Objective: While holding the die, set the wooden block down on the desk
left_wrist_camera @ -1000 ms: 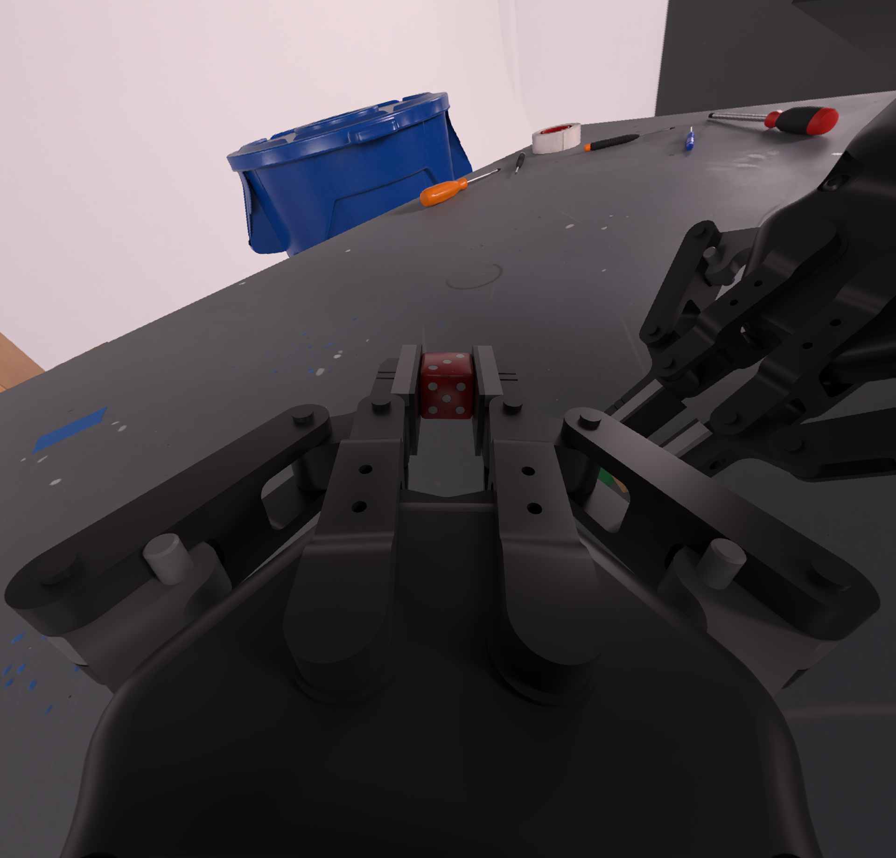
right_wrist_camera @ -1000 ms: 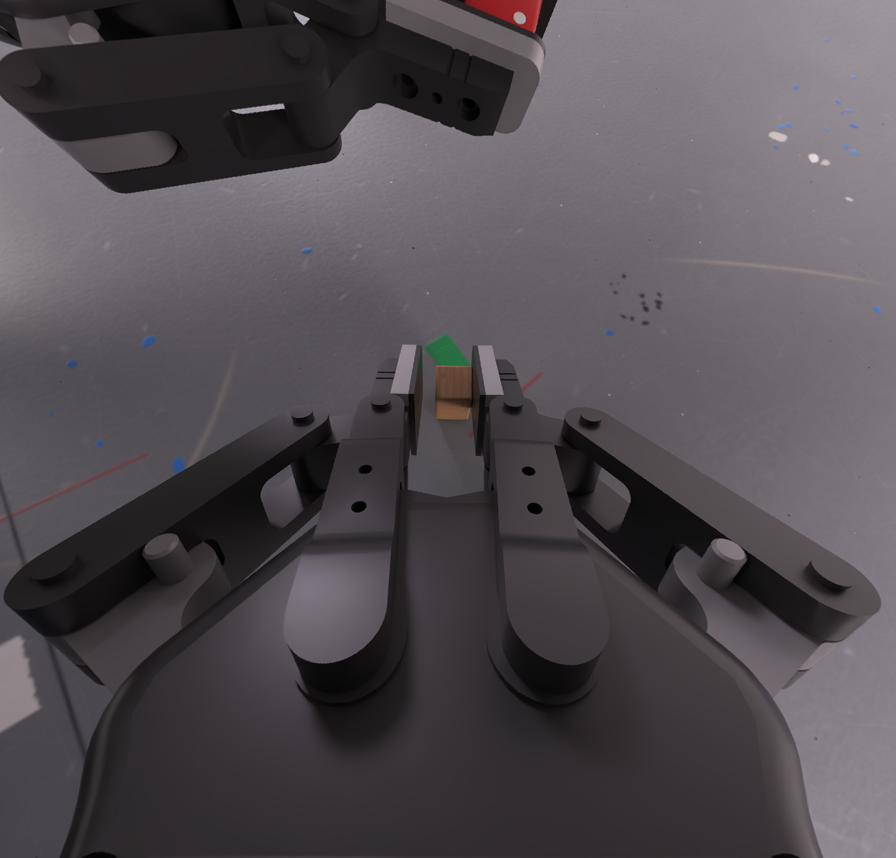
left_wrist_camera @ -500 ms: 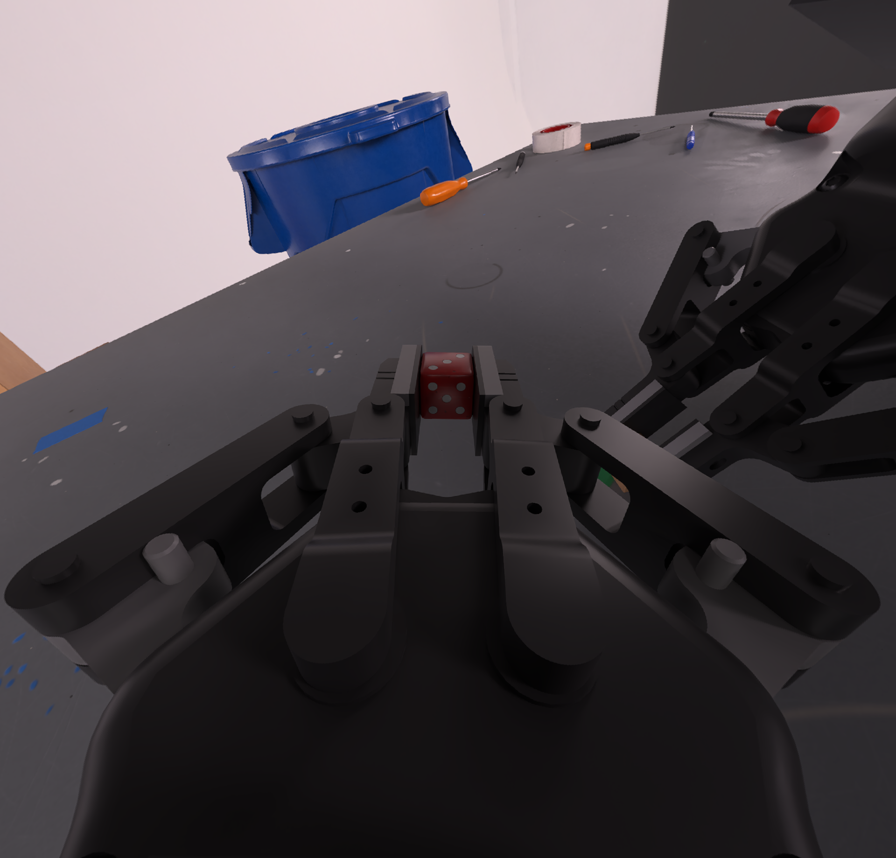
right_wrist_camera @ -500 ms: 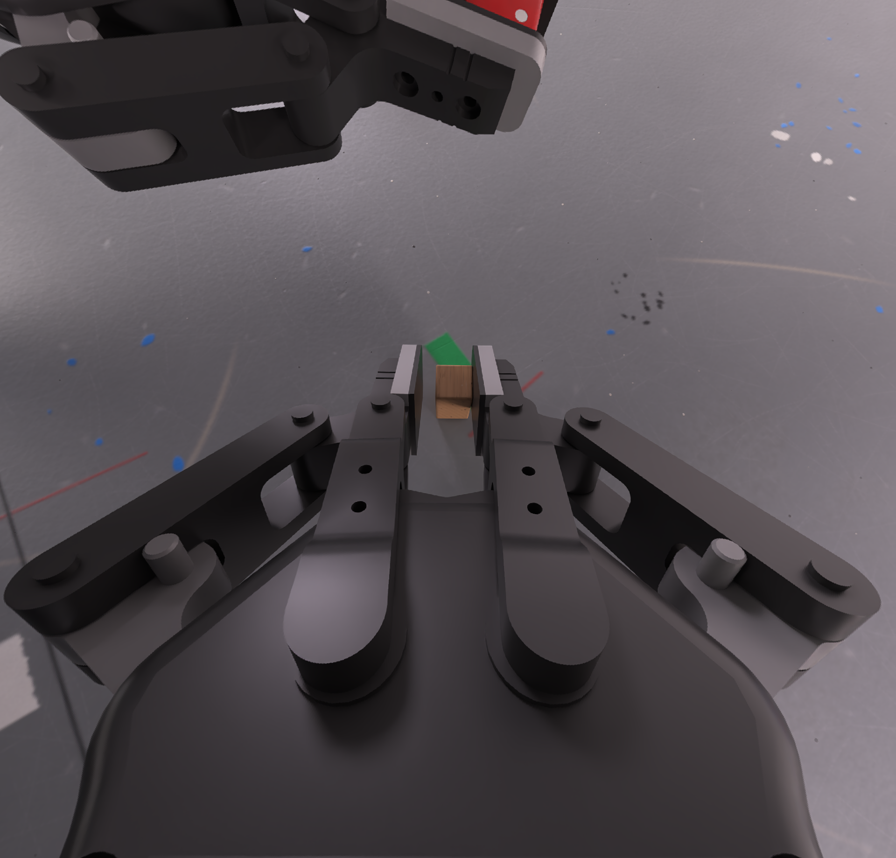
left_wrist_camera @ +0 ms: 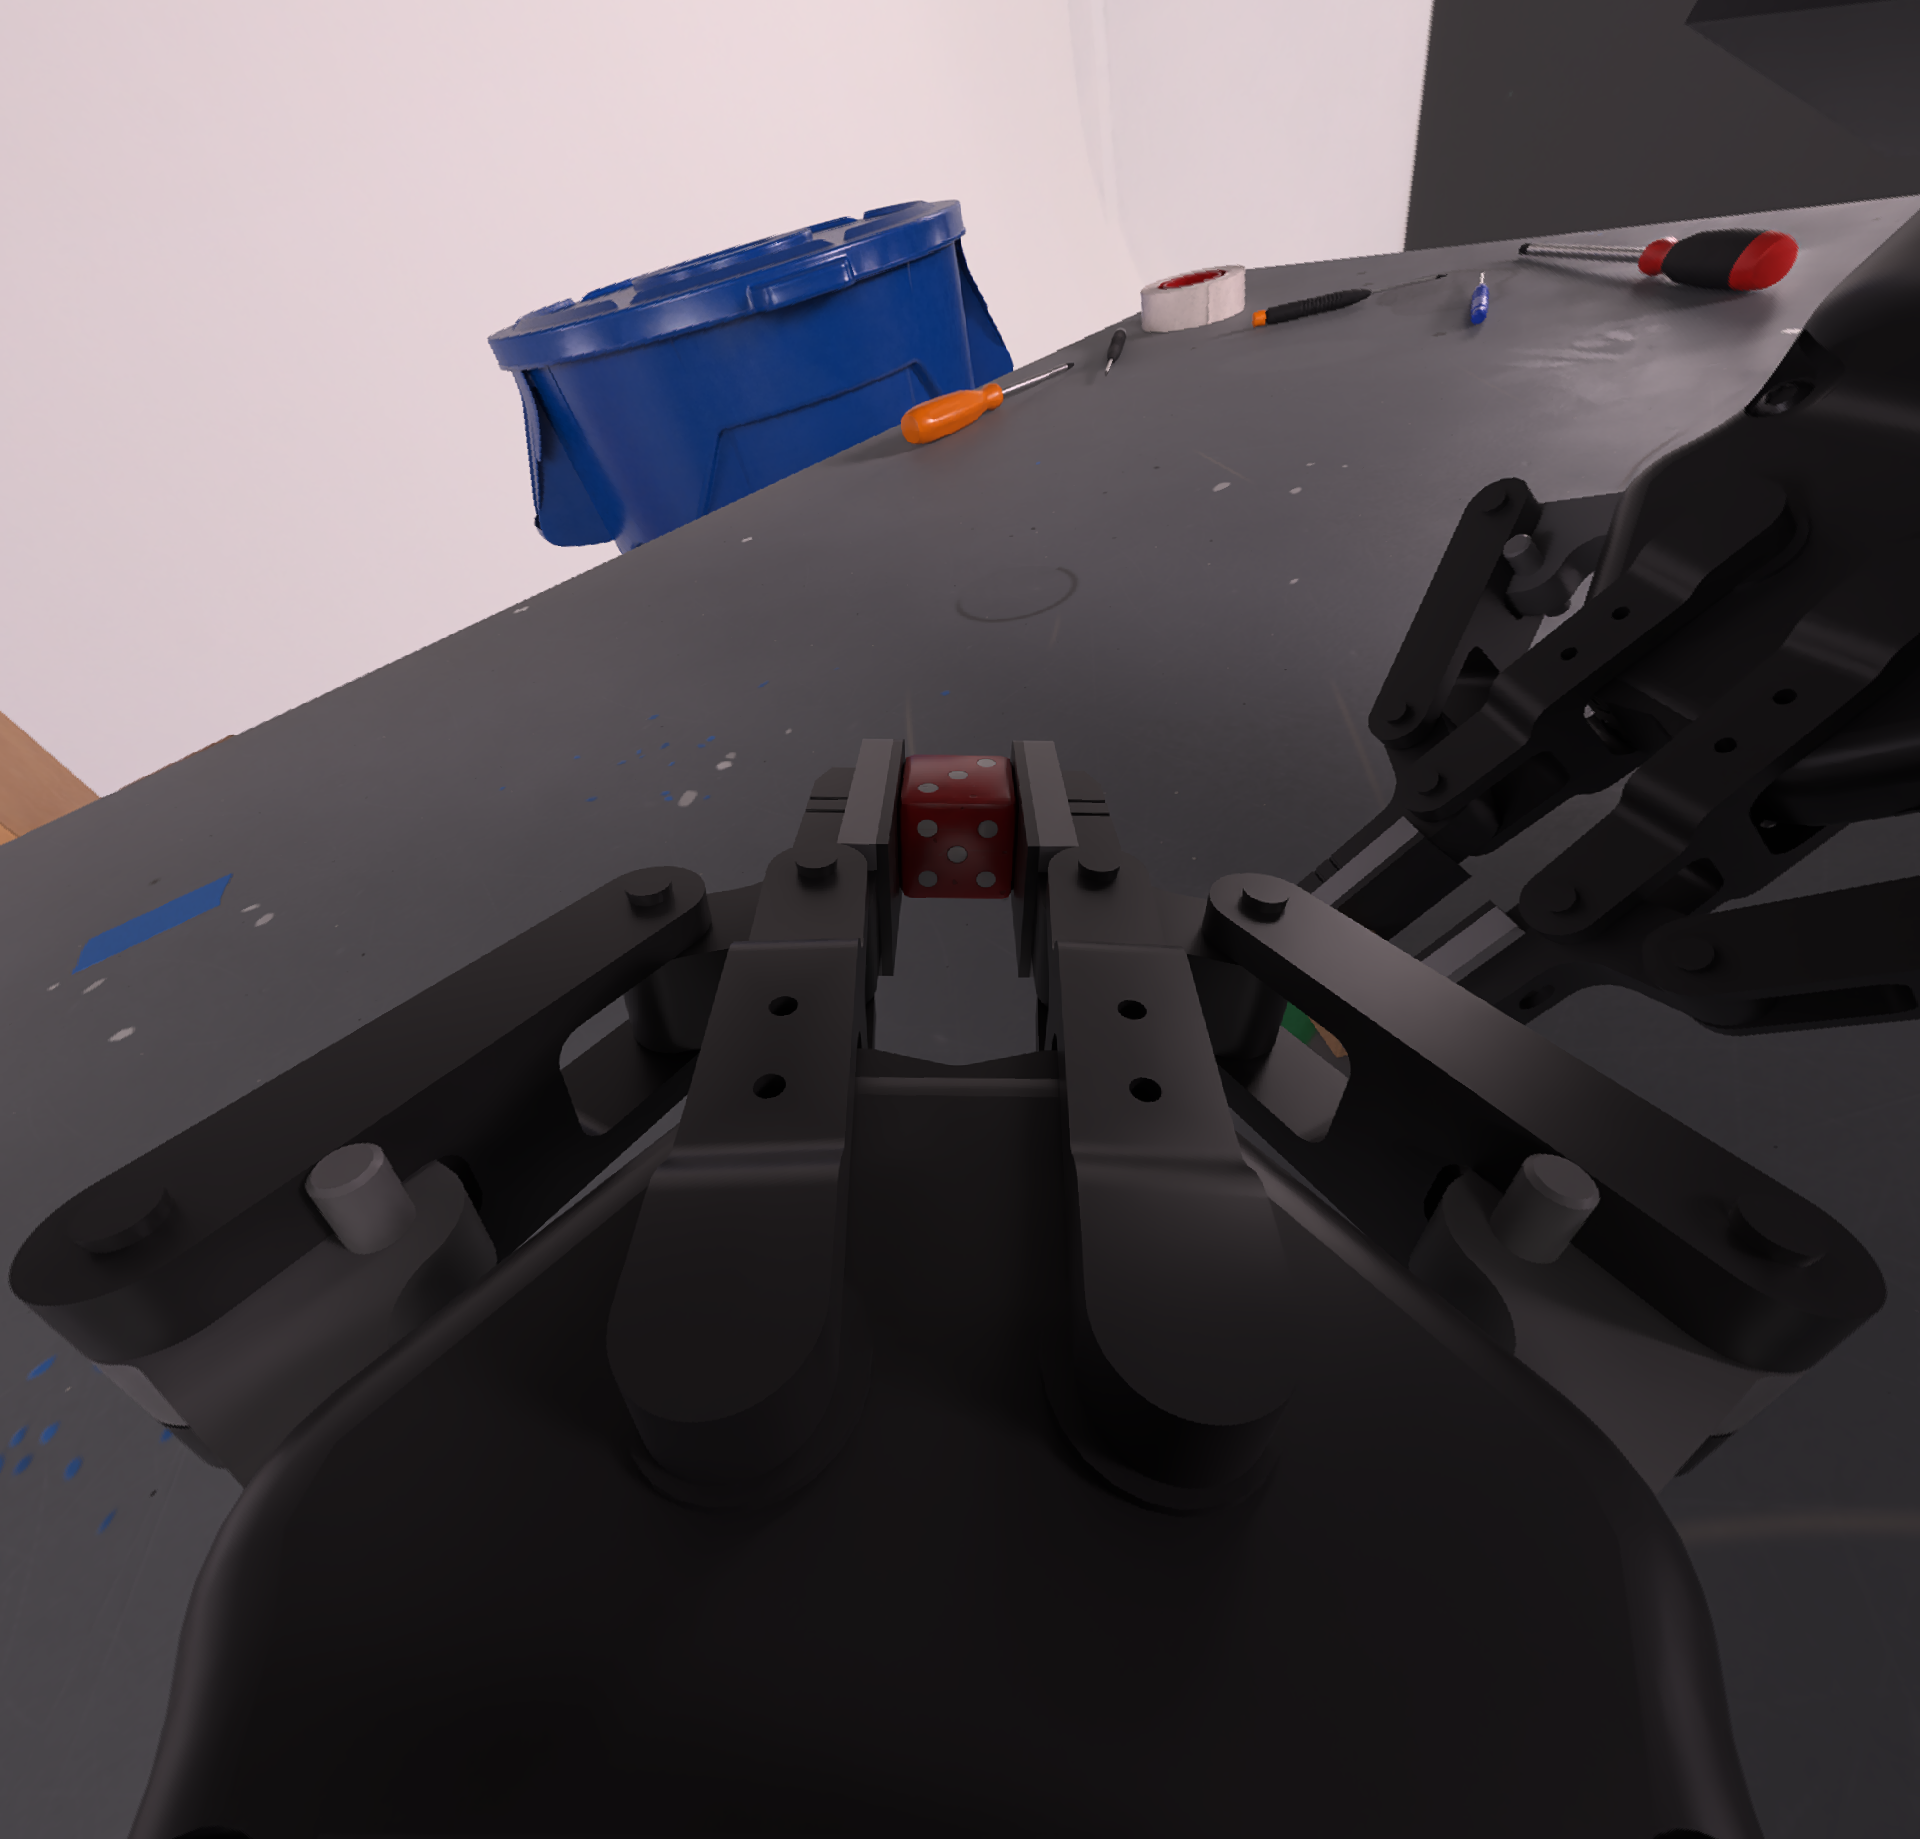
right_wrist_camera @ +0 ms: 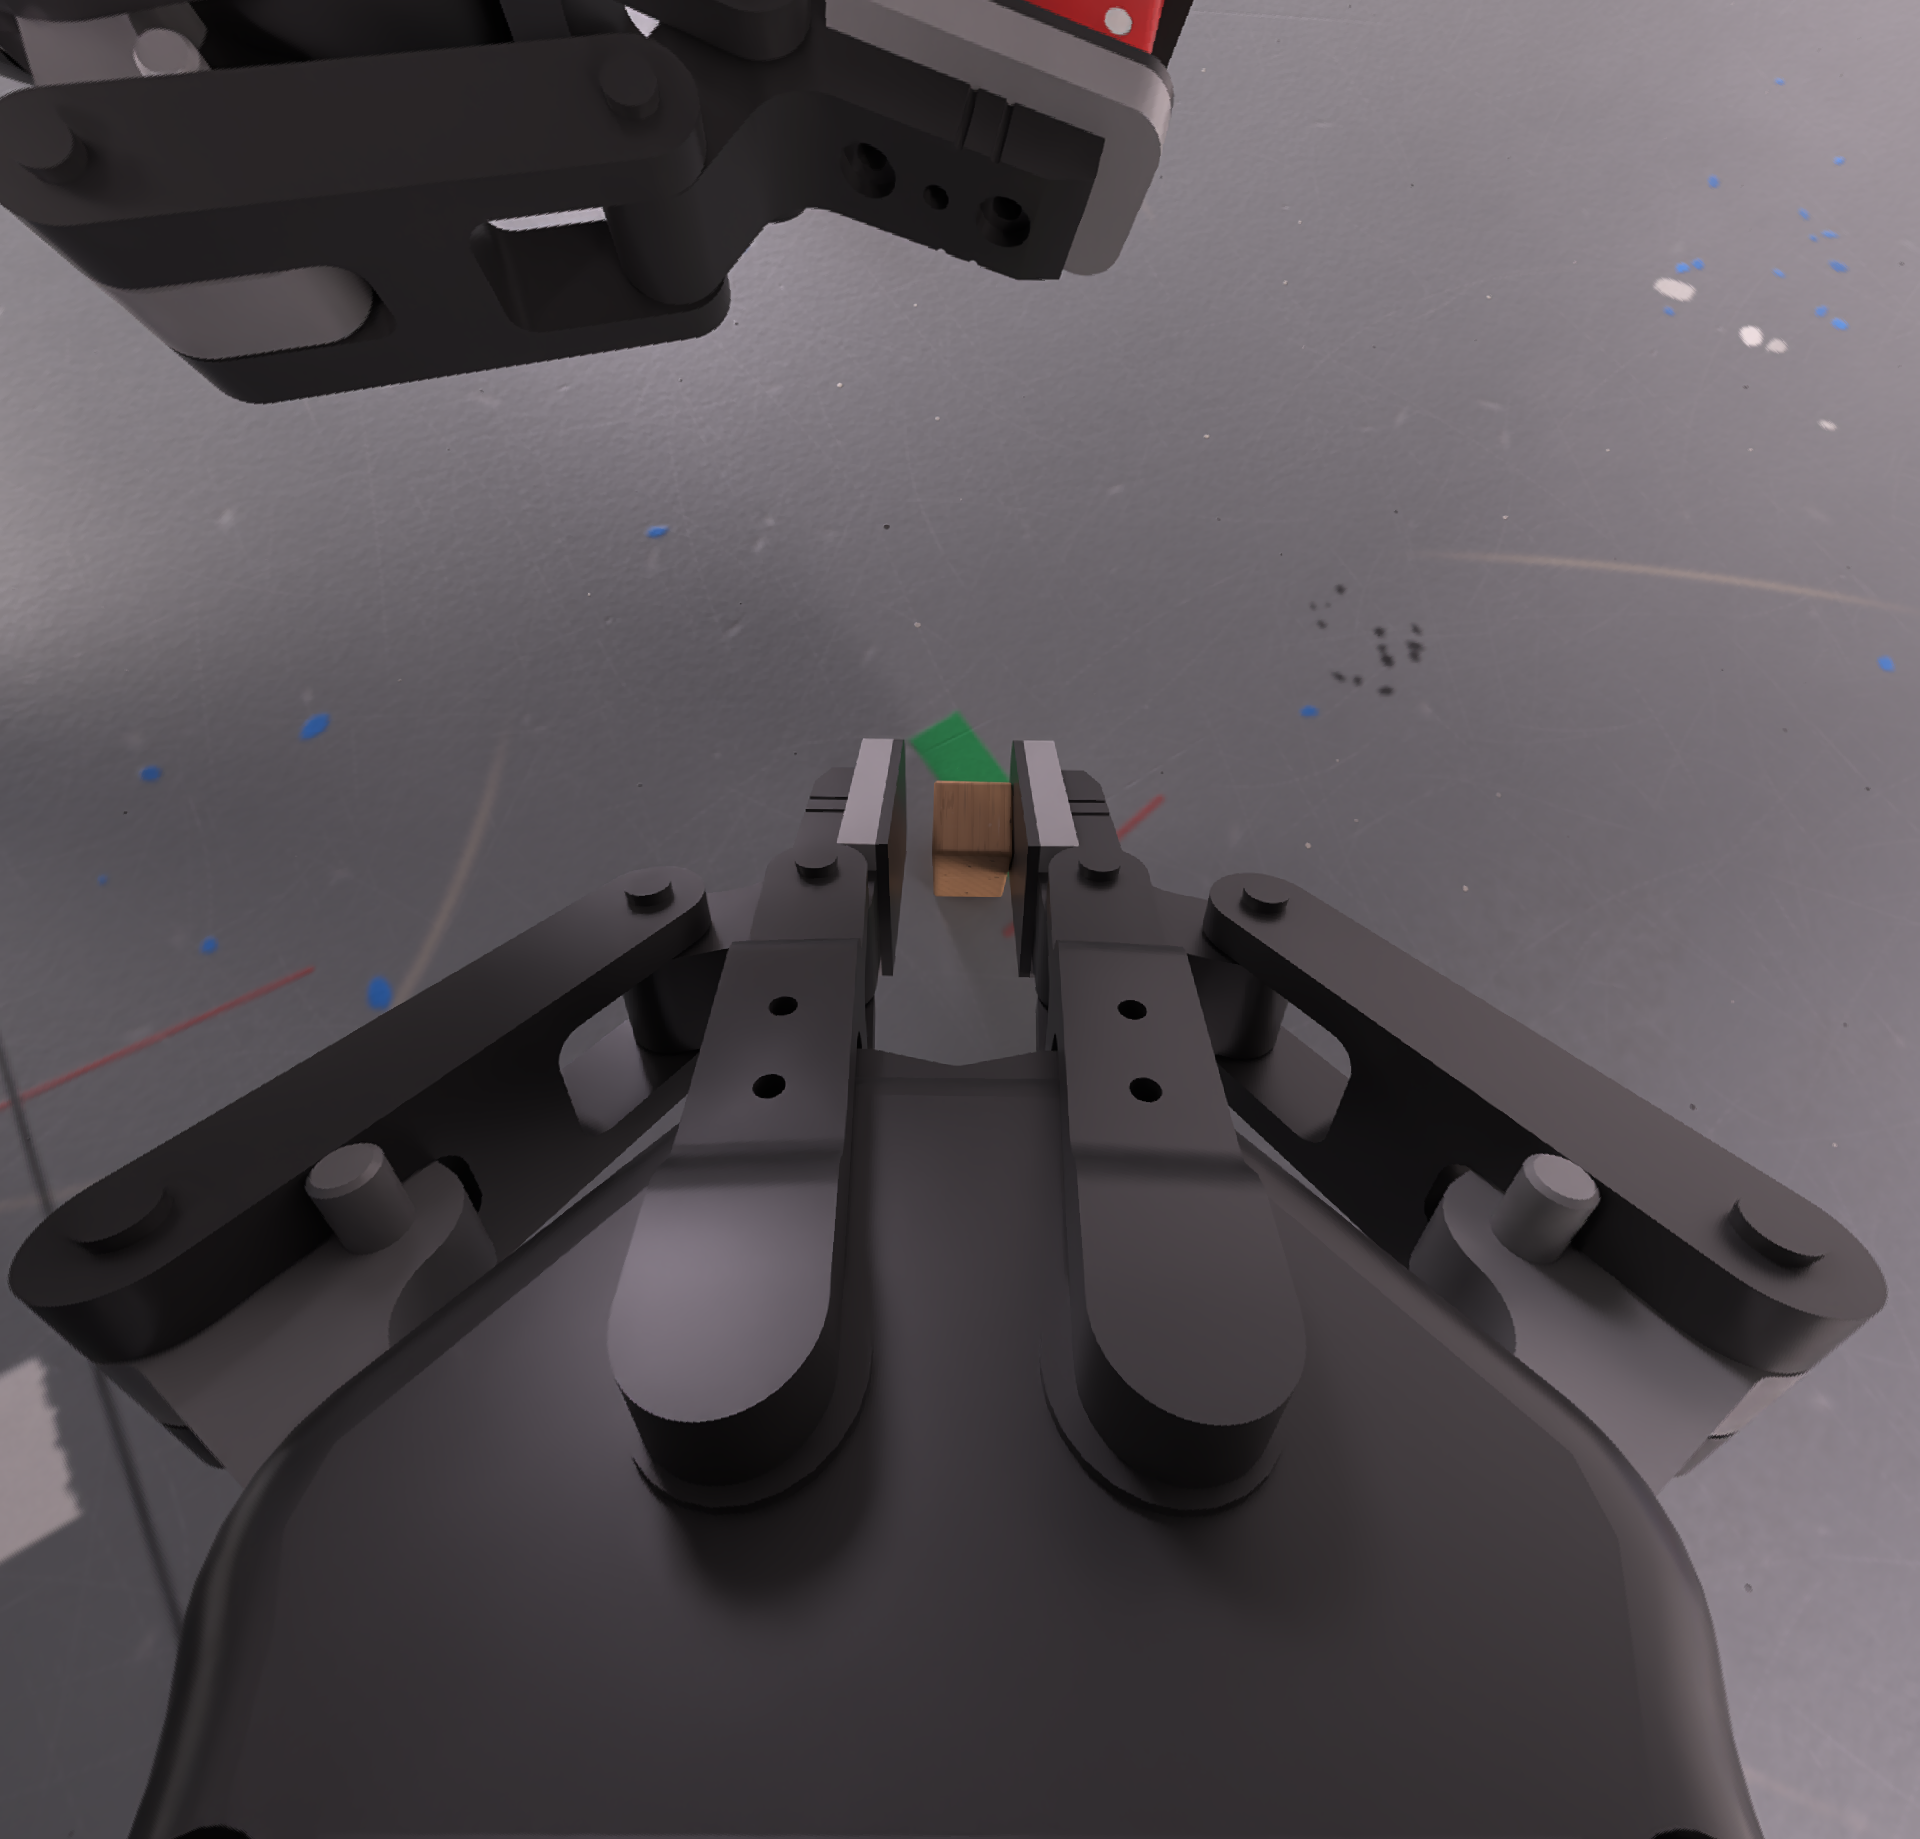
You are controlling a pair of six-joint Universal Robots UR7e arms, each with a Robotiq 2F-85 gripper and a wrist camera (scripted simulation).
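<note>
The left gripper (left_wrist_camera: 957, 823) is clamping the die (left_wrist_camera: 956, 825) between its pads. The right gripper (right_wrist_camera: 957, 823) is standing slightly apart around the block (right_wrist_camera: 970, 839), touching only the right pad; small, stiff, likely light, best gripped on flat sides.

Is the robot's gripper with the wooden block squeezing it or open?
Open: the right gripper shows a gap left of the wooden block, which sits on the desk.
</note>
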